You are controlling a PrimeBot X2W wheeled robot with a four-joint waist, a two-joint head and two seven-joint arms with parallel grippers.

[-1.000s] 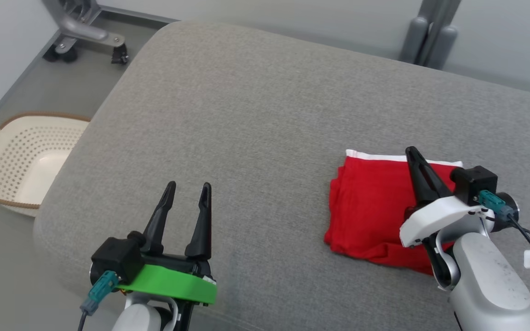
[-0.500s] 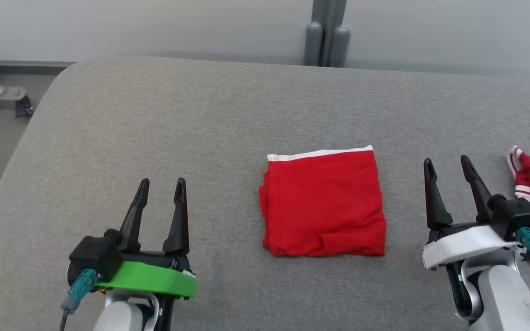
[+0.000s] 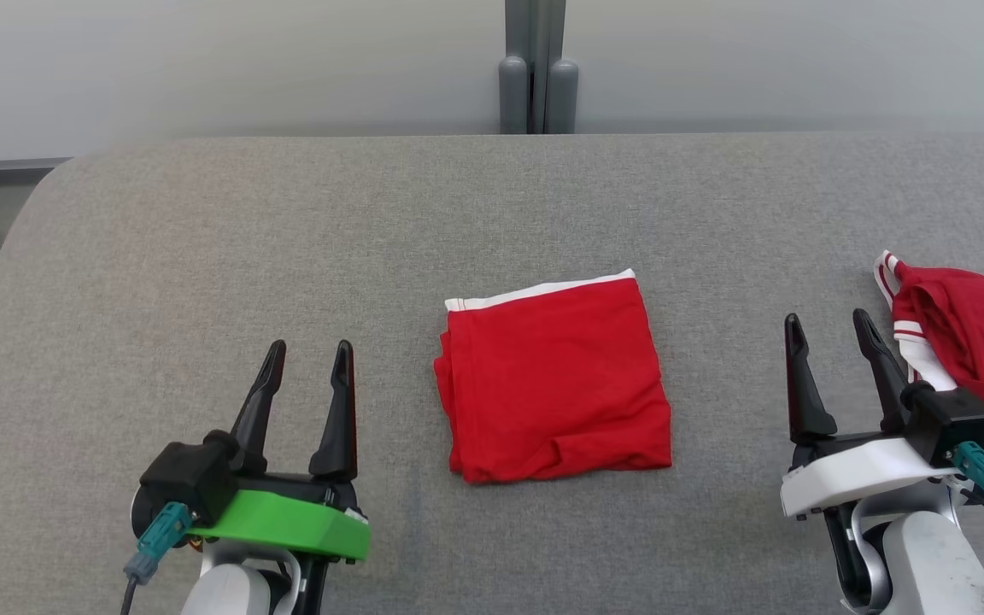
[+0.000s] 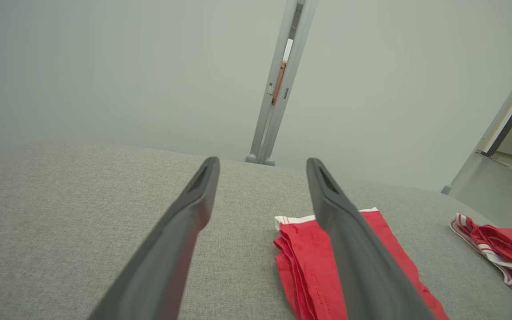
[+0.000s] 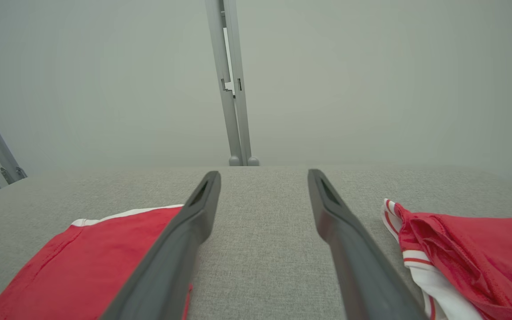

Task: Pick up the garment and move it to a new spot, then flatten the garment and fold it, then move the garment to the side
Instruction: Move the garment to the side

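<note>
1. Standing wide and empty, the left end effector (image 3: 311,348) and right end effector (image 3: 827,320) flank the folded red garment (image 3: 553,380), which lies mid-way along the grey cushion (image 3: 287,222).
2. To shift it aside, I'd pinch every layer at one edge and drag low, so the fold holds.
3. No label or writing is legible.

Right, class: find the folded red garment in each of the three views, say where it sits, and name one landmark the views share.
Head view: the folded red garment lies at the centre, on the grey cushion.
Left wrist view: the garment sits lower right of centre.
Right wrist view: the garment sits in the lower left corner.
Shared landmark: the grey post behind the cushion, top centre in every view.
</note>
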